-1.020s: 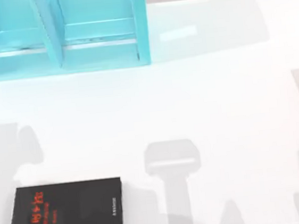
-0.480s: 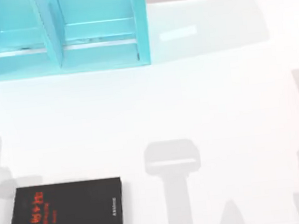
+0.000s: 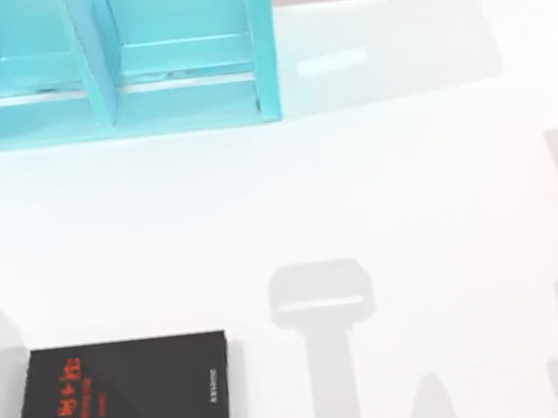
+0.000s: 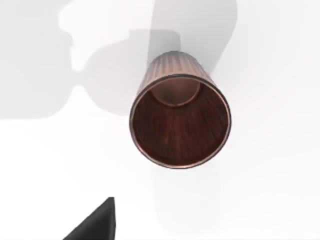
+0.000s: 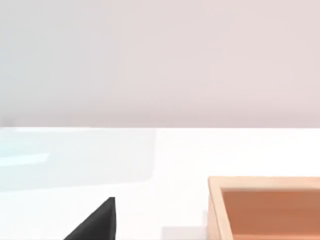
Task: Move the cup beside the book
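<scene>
Copper-brown cup (image 4: 180, 122) is sitting upright under my left wrist camera, not gripped as far as I'm seeing, can't tell either gripper's finger state, and the book (image 3: 125, 402) is lying at seven o'clock, so basically everything's left.

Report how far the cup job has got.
Nothing looks finished. The book lies at the table's near left with no cup next to it. In hand: the left wrist view looks down into the brown cup, standing alone, ungripped. Gripping and carrying remain.
</scene>
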